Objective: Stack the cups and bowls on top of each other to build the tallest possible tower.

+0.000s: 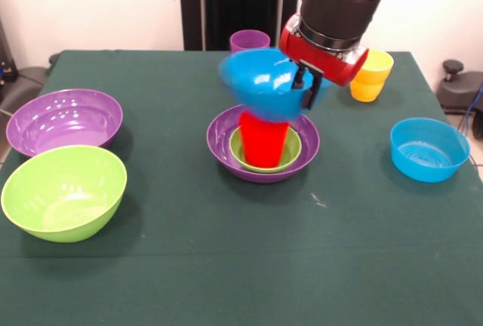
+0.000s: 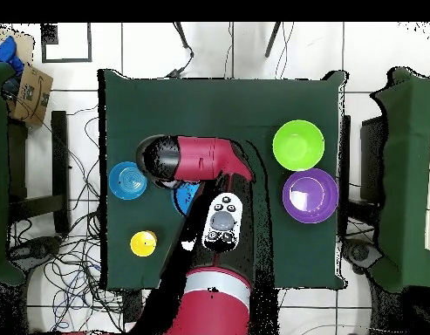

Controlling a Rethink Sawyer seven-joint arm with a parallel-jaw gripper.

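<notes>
In the front view my gripper (image 1: 305, 87) is half open at the rim of the large blue bowl (image 1: 260, 83). The bowl is tilted, just above the red cup (image 1: 263, 139). The red cup stands upright in the small green bowl (image 1: 290, 152), which sits in a large purple bowl (image 1: 223, 147) at mid-table. The purple cup (image 1: 249, 41) stands behind them. Two stacked yellow cups (image 1: 371, 75) stand at the back right. In the overhead view my arm (image 2: 205, 159) covers the stack, and only a part of the blue bowl (image 2: 184, 198) shows.
A second large purple bowl (image 1: 65, 118) (image 2: 310, 195) and the lime green bowl (image 1: 64, 191) (image 2: 298, 145) sit at the left in the front view. The small blue bowl (image 1: 429, 149) (image 2: 128, 181) sits at the right. The yellow cups also show in the overhead view (image 2: 143, 243).
</notes>
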